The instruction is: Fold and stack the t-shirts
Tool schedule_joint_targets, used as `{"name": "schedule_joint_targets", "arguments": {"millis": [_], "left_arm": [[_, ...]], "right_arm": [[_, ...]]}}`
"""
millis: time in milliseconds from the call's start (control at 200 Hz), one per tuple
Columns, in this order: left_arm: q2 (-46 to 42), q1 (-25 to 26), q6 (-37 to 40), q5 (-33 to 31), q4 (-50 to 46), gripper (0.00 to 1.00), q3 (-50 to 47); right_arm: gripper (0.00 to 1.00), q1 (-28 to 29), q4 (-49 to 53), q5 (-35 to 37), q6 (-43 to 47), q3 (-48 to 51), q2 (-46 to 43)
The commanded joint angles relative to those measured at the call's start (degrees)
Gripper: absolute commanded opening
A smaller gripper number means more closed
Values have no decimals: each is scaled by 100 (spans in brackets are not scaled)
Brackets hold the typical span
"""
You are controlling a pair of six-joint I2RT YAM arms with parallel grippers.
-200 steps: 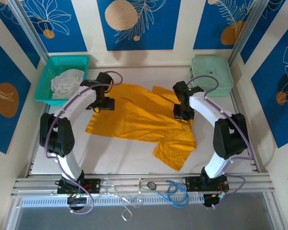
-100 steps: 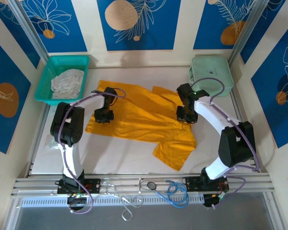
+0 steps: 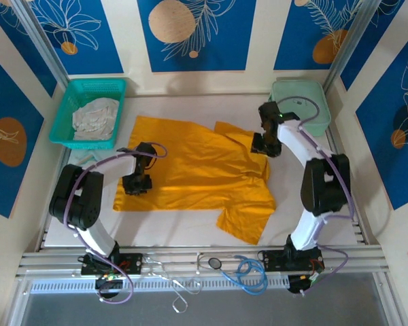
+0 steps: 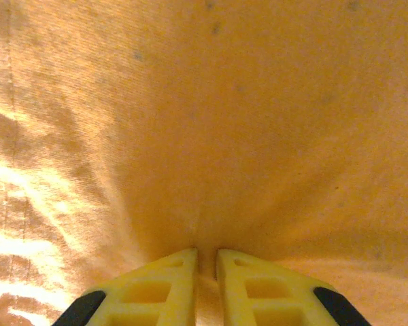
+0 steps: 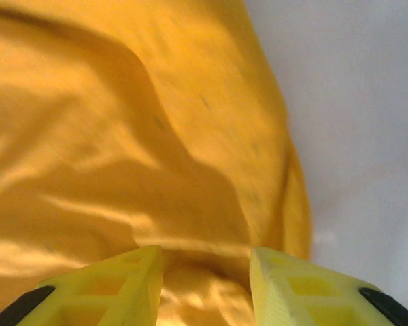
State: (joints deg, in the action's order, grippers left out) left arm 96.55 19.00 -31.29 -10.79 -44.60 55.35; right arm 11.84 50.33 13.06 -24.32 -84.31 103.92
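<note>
The mustard-orange t-shirt [image 3: 197,170] lies spread across the white table, one sleeve pointing to the near right. My left gripper [image 3: 136,183] sits on its near-left edge. In the left wrist view the yellow fingers [image 4: 170,278] are almost closed, just over the orange cloth [image 4: 211,136]. My right gripper [image 3: 266,144] is over the shirt's far-right edge. Its yellow fingers [image 5: 292,282] stand well apart, with orange cloth [image 5: 122,136] beneath the gap and bare table to the right. The pale whitish-grey garment [image 3: 95,117] lies crumpled in the teal basket.
The teal mesh basket [image 3: 71,102] stands at the far left corner and the mint-green case [image 3: 306,102] at the far right corner. White table [image 3: 177,224] shows in front of the shirt. Loose cables [image 3: 245,268] hang on the front rail.
My left gripper has moved toward the near left, drawing the shirt's left side with it. The right gripper has shifted toward the far right. The shirt now lies flatter and wider.
</note>
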Motion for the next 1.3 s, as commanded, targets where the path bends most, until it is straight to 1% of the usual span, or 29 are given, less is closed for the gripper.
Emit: {"name": "schedule_joint_targets", "arguments": {"millis": [0, 120, 215, 305, 395, 485, 590, 755, 831, 901, 931, 971, 1066, 1206, 1296], "left_arm": [[-116, -28, -190, 210, -386, 19, -109], [-305, -28, -156, 94, -671, 23, 43], [-436, -15, -128, 132, -790, 28, 121], [-587, 37, -148, 156, -868, 36, 221], [-663, 123, -150, 115, -1002, 47, 463], [-637, 224, -149, 68, -1108, 50, 784], [-441, 318, -124, 67, -1071, 52, 1123], [238, 471, -55, 38, -828, 52, 1522], [585, 530, -47, 83, -682, 52, 1624], [888, 606, -54, 70, -578, 50, 1672], [1002, 636, -61, 60, -551, 50, 1663], [1131, 672, -61, 50, -504, 49, 1629], [1318, 727, -100, 74, -364, 48, 1429], [1366, 770, -177, 140, -172, 47, 1023], [1375, 785, -202, 147, -125, 46, 821]], "right_arm": [[42, 111, -99, -354, 819, -979, 685], [43, 125, -159, -579, 1400, -2072, 1591], [51, 190, -56, -535, 1792, -2928, 2305], [56, 253, 172, -522, 2086, -3752, 2974], [58, 309, 465, -454, 2232, -4611, 3618], [58, 361, 729, -436, 2312, -5339, 4176], [58, 444, 881, -406, 2334, -5812, 4605], [57, 624, 937, -344, 2241, -6009, 4931], [53, 703, 973, -263, 2212, -6115, 5055], [43, 773, 1009, -167, 2220, -6235, 5170], [36, 794, 1037, -132, 2221, -6302, 5221], [23, 819, 1074, -58, 2214, -6393, 5288], [0, 820, 1112, 124, 2146, -6581, 5397], [0, 726, 932, 475, 1910, -6774, 5327], [0, 583, 640, 755, 1675, -6897, 5142]]}}
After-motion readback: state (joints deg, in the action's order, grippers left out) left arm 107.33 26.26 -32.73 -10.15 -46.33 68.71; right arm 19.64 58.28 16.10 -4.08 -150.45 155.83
